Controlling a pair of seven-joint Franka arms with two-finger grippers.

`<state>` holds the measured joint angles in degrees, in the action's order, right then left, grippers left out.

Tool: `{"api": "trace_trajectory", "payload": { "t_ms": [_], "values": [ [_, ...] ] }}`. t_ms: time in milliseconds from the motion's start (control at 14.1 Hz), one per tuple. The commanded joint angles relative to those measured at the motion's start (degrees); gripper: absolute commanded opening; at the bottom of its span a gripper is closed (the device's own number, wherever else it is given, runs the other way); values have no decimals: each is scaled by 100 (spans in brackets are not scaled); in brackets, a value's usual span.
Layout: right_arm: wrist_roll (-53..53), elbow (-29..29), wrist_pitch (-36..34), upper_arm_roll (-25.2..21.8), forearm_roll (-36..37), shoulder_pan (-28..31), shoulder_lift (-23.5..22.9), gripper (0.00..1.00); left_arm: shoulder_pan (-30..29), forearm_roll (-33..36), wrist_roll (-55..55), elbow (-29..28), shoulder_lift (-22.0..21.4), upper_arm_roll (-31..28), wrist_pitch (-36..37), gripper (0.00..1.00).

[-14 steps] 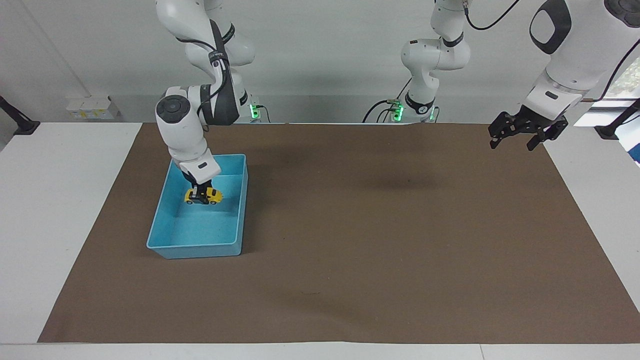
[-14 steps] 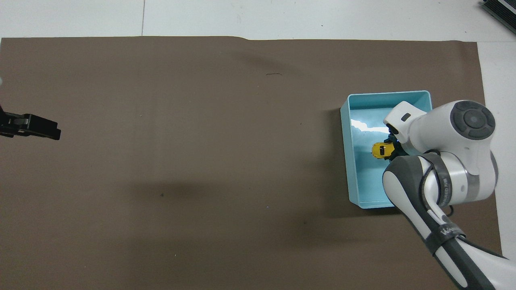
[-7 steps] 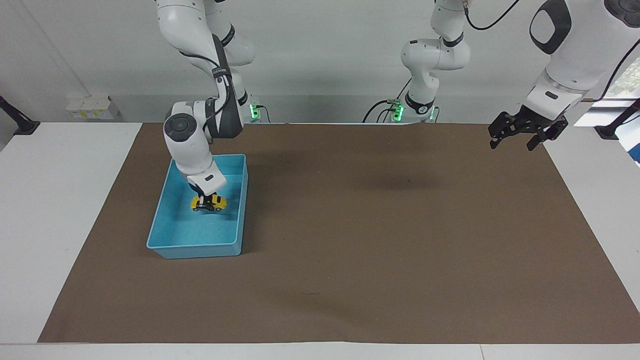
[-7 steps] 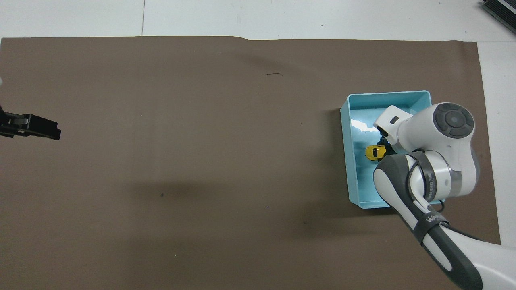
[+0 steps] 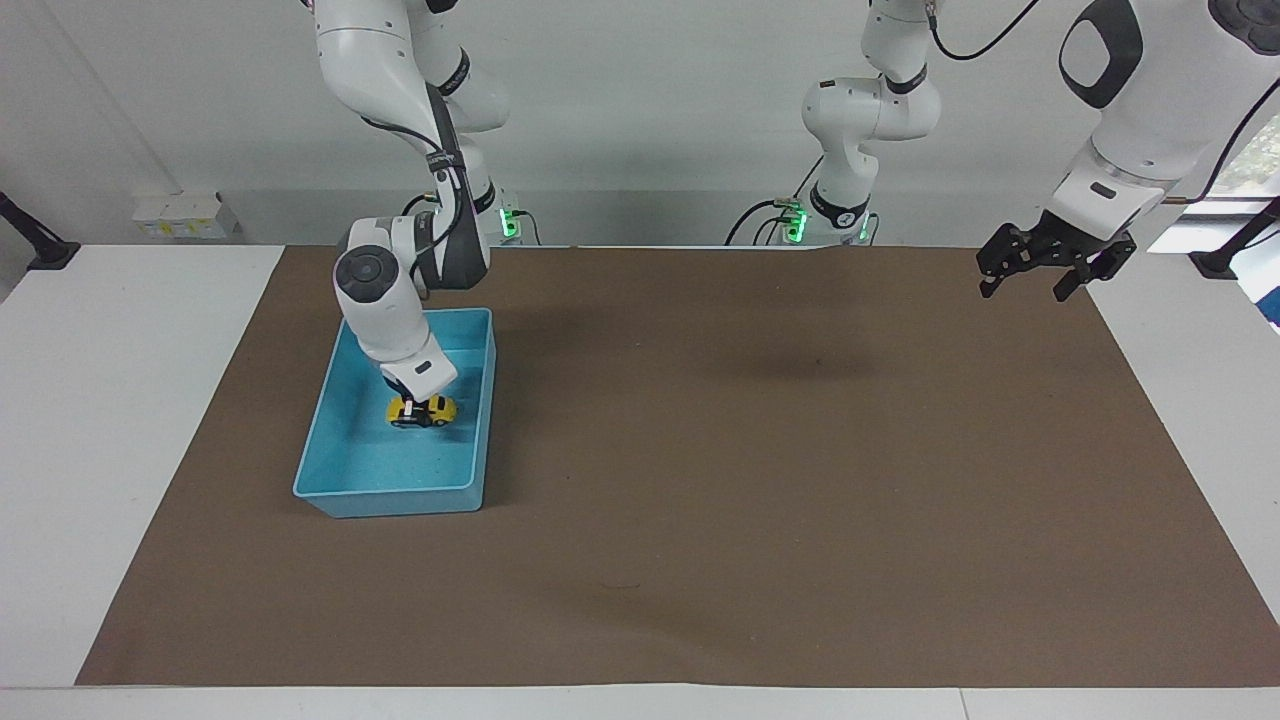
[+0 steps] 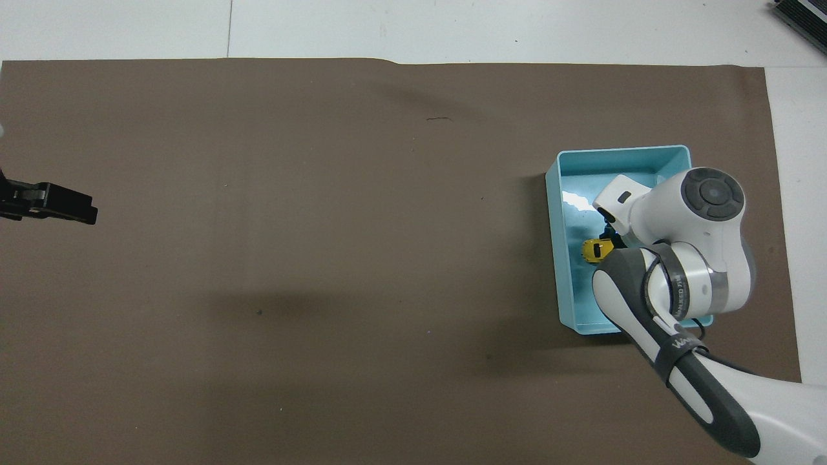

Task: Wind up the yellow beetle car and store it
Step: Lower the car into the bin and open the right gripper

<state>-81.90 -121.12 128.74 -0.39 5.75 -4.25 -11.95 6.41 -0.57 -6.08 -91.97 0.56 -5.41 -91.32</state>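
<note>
I am reaching my right gripper [image 5: 416, 408] down into the blue bin [image 5: 345, 478], which is sitting on the brown mat [image 5: 760, 480] near the right arm's end of the desk, about midway between the robots' edge and the edge away from us. My fingers are clamped on the yellow beetle car [image 5: 424, 411], pinching it across its rounded body. The car is sitting low inside the bin, at or just above the bin floor; I cannot tell whether its wheels are touching. From above, the car [image 6: 595, 249] is lying beside the bin wall that faces the middle of the desk, partly covered by my wrist. My left gripper [image 5: 1040, 265] is waiting in the air over the mat's side at the left arm's end, about midway between the robots' edge and the far edge, with its fingers spread apart and holding nothing.
</note>
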Motion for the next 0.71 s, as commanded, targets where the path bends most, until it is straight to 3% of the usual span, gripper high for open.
{"api": "trace_trajectory", "payload": {
  "t_ms": [0,212,283,353,636],
  "values": [
    [-37,-52,90,39,-13,30,26,54,-87,119,63,65,-12,75,115,100],
    [95,-52,90,39,-22,12,26,56,-87,119,63,65,-21,75,115,100],
    [95,-43,90,48,-22,-5,26,65,-87,119,63,65,-12,75,115,100],
    [95,-43,81,48,-22,-14,26,100,-87,119,63,65,-12,75,115,100],
    [-36,124,11,48,40,-14,69,100,-87,119,63,65,-21,75,115,100]
  ]
}}
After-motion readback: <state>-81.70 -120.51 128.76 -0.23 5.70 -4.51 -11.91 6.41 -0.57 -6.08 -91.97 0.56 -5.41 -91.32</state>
